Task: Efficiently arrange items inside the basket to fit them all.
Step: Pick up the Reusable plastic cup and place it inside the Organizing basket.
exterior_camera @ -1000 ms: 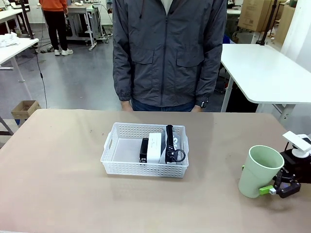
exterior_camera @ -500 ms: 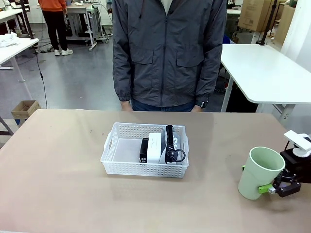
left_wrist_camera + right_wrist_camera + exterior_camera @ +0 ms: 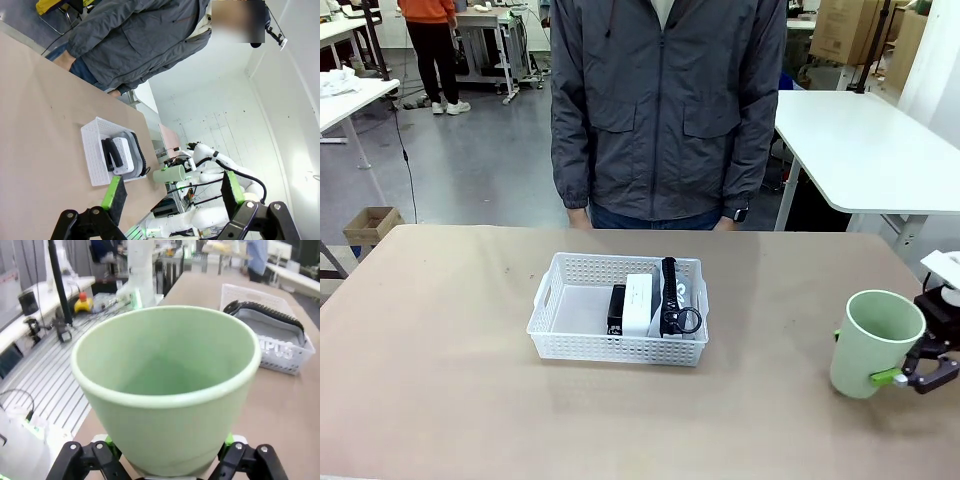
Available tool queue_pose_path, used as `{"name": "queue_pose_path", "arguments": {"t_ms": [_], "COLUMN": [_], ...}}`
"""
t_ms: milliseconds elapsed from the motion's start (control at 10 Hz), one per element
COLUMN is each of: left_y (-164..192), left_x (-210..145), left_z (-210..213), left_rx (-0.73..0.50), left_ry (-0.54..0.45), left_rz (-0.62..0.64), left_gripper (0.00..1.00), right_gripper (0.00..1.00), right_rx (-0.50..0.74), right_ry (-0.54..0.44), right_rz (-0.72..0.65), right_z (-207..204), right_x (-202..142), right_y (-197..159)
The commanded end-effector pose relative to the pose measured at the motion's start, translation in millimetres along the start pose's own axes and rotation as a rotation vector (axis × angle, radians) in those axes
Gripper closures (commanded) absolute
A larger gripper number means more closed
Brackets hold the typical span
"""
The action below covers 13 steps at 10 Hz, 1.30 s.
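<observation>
The left gripper hangs idle above the counter, its jaws wide apart with nothing between them, looking down from a distance at the basket and the cup.

At mid-counter, in front of the standing person, the basket sits exactly where it was a second ago. Its contents are unchanged too: the black stapler, the small white box and the grey pouch with its black strap and ring are packed together in the right half, leaving the left half bare.

The change is at the far right. The pale green cup has shifted further toward the counter's right edge and now stands straighter than a second ago, when it leaned over. The right gripper holds it low on the body, jaws clamped on either side of the base; from the wrist, the green pads press against the cup's wall.

So the last item is now in hand and lifted or nearly so, well apart from the basket. The bare left half looks roomy enough for it, probably lying on its side given the low walls.
</observation>
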<state>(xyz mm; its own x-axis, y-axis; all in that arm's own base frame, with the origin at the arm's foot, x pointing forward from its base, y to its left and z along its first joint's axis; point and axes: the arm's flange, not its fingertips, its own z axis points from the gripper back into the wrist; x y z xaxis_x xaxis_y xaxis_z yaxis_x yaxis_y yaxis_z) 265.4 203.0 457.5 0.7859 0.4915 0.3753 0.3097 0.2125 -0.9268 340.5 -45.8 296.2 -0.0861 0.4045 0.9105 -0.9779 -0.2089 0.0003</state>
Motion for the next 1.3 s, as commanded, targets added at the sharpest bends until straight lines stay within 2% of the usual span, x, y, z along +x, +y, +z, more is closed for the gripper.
{"name": "queue_pose_path", "arguments": {"t_ms": [0,100,200,300,500,600,700,800,900,1200], "left_y": [-4,-4,-4,-4,-4,-4,-4,-4,-4,-4], "left_x": [1,1,1,1,1,1,1,1,1,1], "left_z": [-2,-2,-2,-2,-2,-2,-2,-2,-2,-2], "left_rx": [-0.020,-0.020,-0.020,-0.020,-0.020,-0.020,-0.020,-0.020,-0.020,-0.020], "left_ry": [-0.016,-0.016,-0.016,-0.016,-0.016,-0.016,-0.016,-0.016,-0.016,-0.016], "left_rz": [0.005,0.005,0.005,0.005,0.005,0.005,0.005,0.005,0.005,0.005], "left_gripper": [0.00,0.00,0.00,0.00,0.00,0.00,0.00,0.00,0.00,0.00], "right_gripper": [0.75,1.00,0.75,1.00,1.00,0.75,0.75,0.75,0.75,0.75], "right_rx": [-0.034,-0.018,0.009,0.011,-0.047,-0.046,-0.119,-0.068,-0.072,-0.072], "right_ry": [0.160,0.206,0.258,0.315,0.406,0.405,0.403,0.454,0.395,0.395], "right_rz": [0.063,0.091,0.093,0.079,0.057,0.013,-0.085,-0.086,0.020,0.020], "right_z": [-19,-20,-23,-26,-29,-28,-27,-20,-6,-6], "right_x": [69,95,119,140,158,150,140,126,170,170], "right_y": [45,45,43,39,24,15,7,10,-8,-8]}}
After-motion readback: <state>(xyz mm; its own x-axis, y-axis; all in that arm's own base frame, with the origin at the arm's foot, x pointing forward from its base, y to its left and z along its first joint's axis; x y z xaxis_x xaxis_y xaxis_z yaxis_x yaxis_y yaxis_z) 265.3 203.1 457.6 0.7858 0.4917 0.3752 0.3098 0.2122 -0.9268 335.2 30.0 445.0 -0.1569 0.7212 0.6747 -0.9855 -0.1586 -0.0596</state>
